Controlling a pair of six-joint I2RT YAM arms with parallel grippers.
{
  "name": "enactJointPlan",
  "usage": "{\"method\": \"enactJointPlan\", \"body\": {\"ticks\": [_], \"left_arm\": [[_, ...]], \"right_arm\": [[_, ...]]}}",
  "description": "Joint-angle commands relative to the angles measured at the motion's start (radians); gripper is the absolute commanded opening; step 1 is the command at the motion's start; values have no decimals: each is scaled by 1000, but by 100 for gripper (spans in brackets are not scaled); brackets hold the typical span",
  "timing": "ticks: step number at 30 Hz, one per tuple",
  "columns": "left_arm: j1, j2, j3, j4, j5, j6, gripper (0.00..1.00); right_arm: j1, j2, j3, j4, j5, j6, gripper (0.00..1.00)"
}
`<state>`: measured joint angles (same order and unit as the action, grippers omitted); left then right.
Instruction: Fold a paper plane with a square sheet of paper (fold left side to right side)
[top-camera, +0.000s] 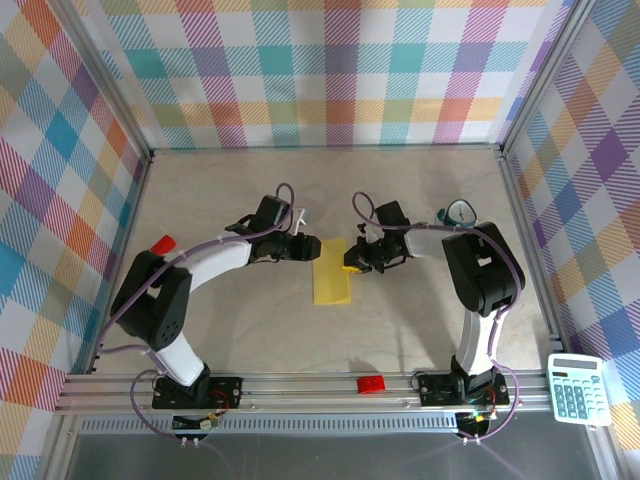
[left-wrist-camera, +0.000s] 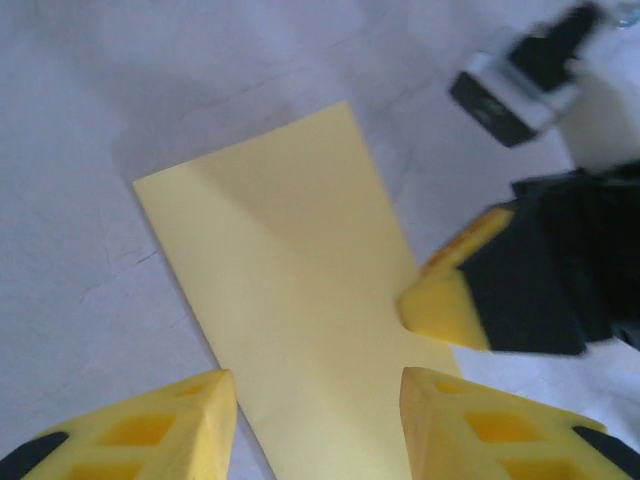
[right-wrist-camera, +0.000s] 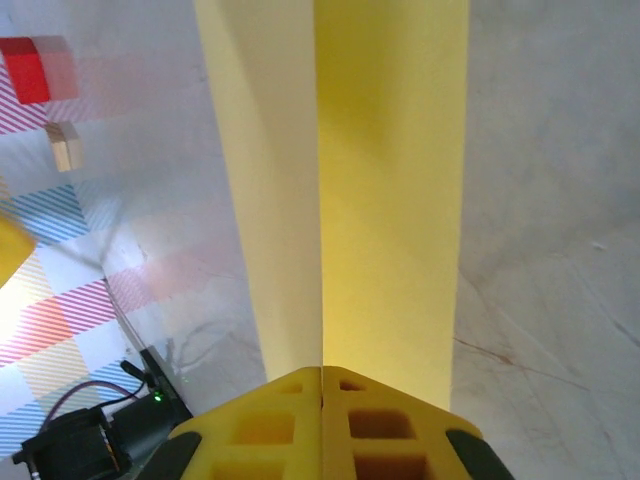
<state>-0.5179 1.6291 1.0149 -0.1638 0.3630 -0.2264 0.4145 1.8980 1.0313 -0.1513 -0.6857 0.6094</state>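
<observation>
The square sheet of paper (top-camera: 333, 275) lies flat on the table as a narrow yellow rectangle, folded in half. My left gripper (top-camera: 308, 248) hovers at its far left corner. In the left wrist view that gripper (left-wrist-camera: 318, 400) is open, its fingers straddling the paper (left-wrist-camera: 290, 260) without touching it. My right gripper (top-camera: 352, 264) comes in from the right with its jaws shut. Its yellow tip (left-wrist-camera: 440, 305) rests on the sheet's right edge. In the right wrist view the closed tips (right-wrist-camera: 322, 375) sit on the paper (right-wrist-camera: 390, 180), which stretches away from them.
One red brick (top-camera: 161, 243) lies at the left near the left arm and another (top-camera: 372, 384) sits on the front rail. A small tan block (right-wrist-camera: 65, 145) lies beside the red brick (right-wrist-camera: 25, 70). A calculator (top-camera: 577, 388) sits at the front right.
</observation>
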Motion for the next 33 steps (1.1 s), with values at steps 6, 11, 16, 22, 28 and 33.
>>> {"method": "enactJointPlan", "body": {"ticks": [6, 11, 16, 22, 28, 33], "left_arm": [[-202, -182, -133, -59, -168, 213, 60], [-335, -171, -130, -75, -291, 242, 62], [-431, -89, -83, -66, -387, 252, 63], [-486, 22, -17, -48, -516, 234, 64], [-493, 83, 18, -20, -591, 216, 63], [-493, 117, 36, -9, -575, 206, 54]], "right_arm": [[-20, 39, 67, -9, -42, 63, 0], [-19, 39, 66, -7, -40, 68, 0], [-19, 36, 55, 7, -38, 75, 0], [-19, 33, 47, 16, -41, 81, 0], [-19, 38, 44, 41, -50, 92, 0], [-19, 41, 42, 49, -52, 97, 0]]}}
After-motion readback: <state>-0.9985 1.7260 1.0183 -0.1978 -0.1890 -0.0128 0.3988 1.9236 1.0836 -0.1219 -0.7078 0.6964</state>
